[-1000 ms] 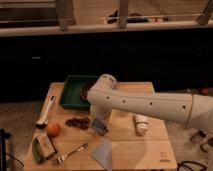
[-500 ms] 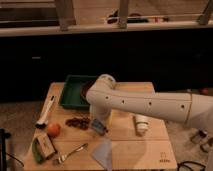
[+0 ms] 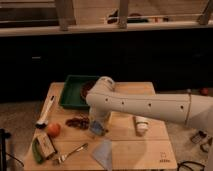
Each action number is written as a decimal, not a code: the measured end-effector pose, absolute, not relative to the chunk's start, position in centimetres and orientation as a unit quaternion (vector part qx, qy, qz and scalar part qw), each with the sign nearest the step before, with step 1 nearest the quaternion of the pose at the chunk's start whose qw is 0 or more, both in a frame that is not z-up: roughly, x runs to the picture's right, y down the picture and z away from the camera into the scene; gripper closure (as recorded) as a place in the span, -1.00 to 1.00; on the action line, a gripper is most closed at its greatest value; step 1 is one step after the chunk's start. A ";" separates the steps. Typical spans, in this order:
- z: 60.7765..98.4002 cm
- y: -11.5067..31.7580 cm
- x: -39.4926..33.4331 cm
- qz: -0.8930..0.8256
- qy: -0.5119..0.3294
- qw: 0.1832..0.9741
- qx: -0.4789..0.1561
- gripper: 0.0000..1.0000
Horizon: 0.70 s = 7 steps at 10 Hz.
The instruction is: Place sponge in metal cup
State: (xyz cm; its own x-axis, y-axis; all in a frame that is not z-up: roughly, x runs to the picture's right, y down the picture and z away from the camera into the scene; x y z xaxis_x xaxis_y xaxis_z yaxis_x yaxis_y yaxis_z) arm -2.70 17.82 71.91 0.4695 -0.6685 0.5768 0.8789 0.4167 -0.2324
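Observation:
My white arm reaches in from the right across the wooden table. The gripper points down at the table's middle, just right of a dark red object. A small blue-grey pad shows at the lower end of the gripper. I cannot tell whether it is part of the gripper, or whether the gripper holds anything or how far above the table it is. The metal cup is not in view; the arm may hide it.
A green tray with a dark bowl stands at the back left. A whitish cup lies right of the gripper. A pale blue folded cloth, a fork, an orange fruit, a white brush and a green packet lie at the front left.

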 end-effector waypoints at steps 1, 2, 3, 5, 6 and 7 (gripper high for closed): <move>72.2 18.0 -2.4 -0.471 -0.198 0.818 -0.265 -0.60; 72.4 18.1 -2.4 -0.470 -0.195 0.817 -0.270 -0.60; 72.5 18.2 -2.2 -0.469 -0.192 0.818 -0.274 -0.60; 72.7 18.1 -1.6 -0.463 -0.185 0.821 -0.278 -0.60; 72.7 18.1 -1.4 -0.460 -0.183 0.823 -0.279 -0.60; 72.7 17.9 -1.0 -0.457 -0.178 0.826 -0.279 -0.60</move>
